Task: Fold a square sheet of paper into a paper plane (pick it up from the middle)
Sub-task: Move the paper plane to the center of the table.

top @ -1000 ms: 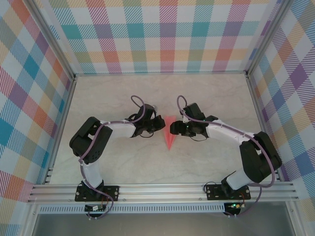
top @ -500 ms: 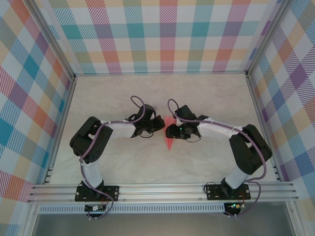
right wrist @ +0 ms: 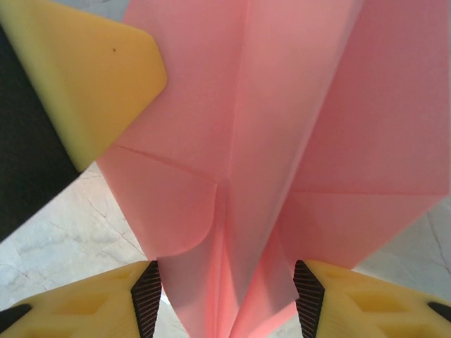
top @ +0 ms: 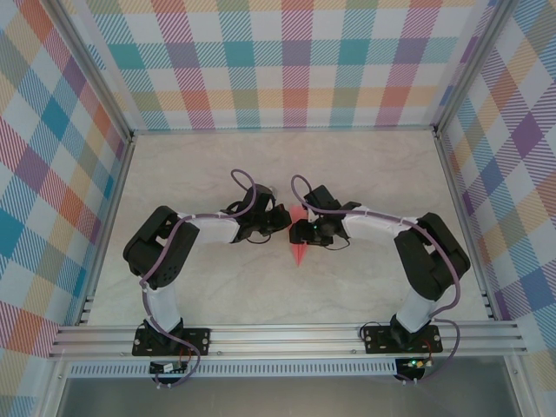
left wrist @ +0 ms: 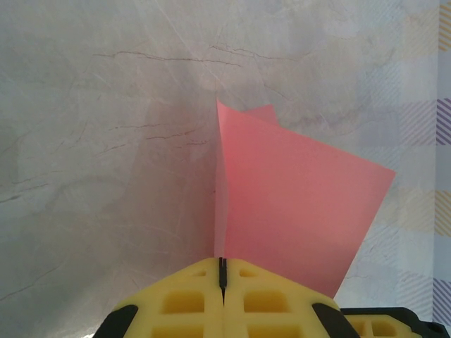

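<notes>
The square sheet of paper [top: 299, 250] is a salmon-pink pointed wedge with creases, its tip toward the near edge. Seen from the left wrist, a pink panel of the paper [left wrist: 296, 211] stands upright. My left gripper [left wrist: 222, 264] is shut on the paper's lower edge, yellow fingers pressed together; from above, the left gripper [top: 283, 221] is at the wedge's wide end. My right gripper [top: 301, 233] meets it from the right. In the right wrist view the folded paper [right wrist: 282, 141] runs between the black pads [right wrist: 150, 299], and the right gripper [right wrist: 231, 303] is open around it.
The left gripper's yellow finger [right wrist: 91, 77] crosses the upper left of the right wrist view. The marble-look tabletop [top: 365, 165] is ringed by plaid walls and aluminium posts. Both arm bases sit on the near rail [top: 287, 340].
My right gripper has slid left over the paper's middle, close to the left gripper, and its elbow followed. Its jaws narrowed a little. The left gripper stayed shut and still.
</notes>
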Robot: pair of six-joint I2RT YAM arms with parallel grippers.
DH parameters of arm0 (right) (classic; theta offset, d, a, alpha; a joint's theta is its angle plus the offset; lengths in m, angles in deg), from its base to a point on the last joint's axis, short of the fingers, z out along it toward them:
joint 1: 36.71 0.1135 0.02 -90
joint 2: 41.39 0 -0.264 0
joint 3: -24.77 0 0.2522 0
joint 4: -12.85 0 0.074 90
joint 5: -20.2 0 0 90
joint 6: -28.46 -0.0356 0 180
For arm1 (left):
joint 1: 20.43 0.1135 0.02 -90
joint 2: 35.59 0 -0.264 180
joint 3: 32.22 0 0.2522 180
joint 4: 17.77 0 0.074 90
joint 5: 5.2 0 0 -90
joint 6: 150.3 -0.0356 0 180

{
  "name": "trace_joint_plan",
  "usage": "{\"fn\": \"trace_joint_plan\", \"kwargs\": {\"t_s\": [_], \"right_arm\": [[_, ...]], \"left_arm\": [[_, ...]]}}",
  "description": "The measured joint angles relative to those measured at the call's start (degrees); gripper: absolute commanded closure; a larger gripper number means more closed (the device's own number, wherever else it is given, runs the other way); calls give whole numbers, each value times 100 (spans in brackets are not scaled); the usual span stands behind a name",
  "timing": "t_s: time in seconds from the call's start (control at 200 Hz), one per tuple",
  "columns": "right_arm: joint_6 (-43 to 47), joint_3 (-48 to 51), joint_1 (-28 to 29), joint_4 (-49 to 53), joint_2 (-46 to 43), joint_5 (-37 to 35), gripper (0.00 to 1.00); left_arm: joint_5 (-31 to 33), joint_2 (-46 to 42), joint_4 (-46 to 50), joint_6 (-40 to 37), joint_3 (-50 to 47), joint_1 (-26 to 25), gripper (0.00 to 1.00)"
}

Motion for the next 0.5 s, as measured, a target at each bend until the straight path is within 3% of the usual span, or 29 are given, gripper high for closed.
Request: {"fn": "trace_joint_plan", "kwargs": {"t_s": [0.255, 0.5], "right_arm": [[0, -22, 33, -74, 15, 48, 42], [-17, -22, 31, -59, 96, 9, 64]], "left_arm": [[0, 66, -2, 0, 0, 0, 100], [0, 85, 0, 0, 0, 0, 100]]}}
